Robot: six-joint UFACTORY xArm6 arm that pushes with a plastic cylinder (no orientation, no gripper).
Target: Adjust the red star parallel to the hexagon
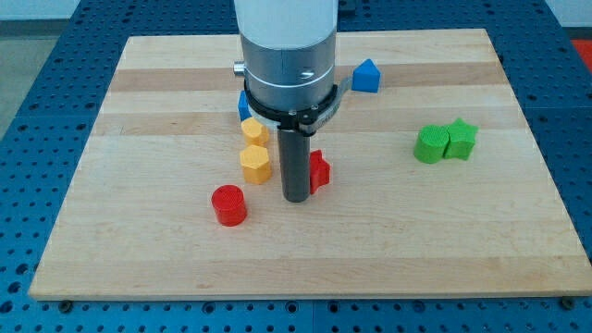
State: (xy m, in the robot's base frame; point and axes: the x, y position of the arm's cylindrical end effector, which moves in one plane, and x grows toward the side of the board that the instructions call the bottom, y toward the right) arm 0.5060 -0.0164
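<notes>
The red star (319,171) lies near the board's middle, mostly hidden behind my rod; only its right part shows. My tip (295,198) stands on the board touching the star's left front side. A yellow hexagon (255,164) lies just left of the rod. A second yellow block (254,131) sits right behind it, toward the view's top. A red cylinder (228,205) lies at the lower left of the tip.
A blue block (366,76) lies at the upper right of the arm, and another blue block (244,104) peeks out behind the arm's body. Two green blocks (445,141) sit together at the right. The wooden board (305,259) rests on a blue perforated table.
</notes>
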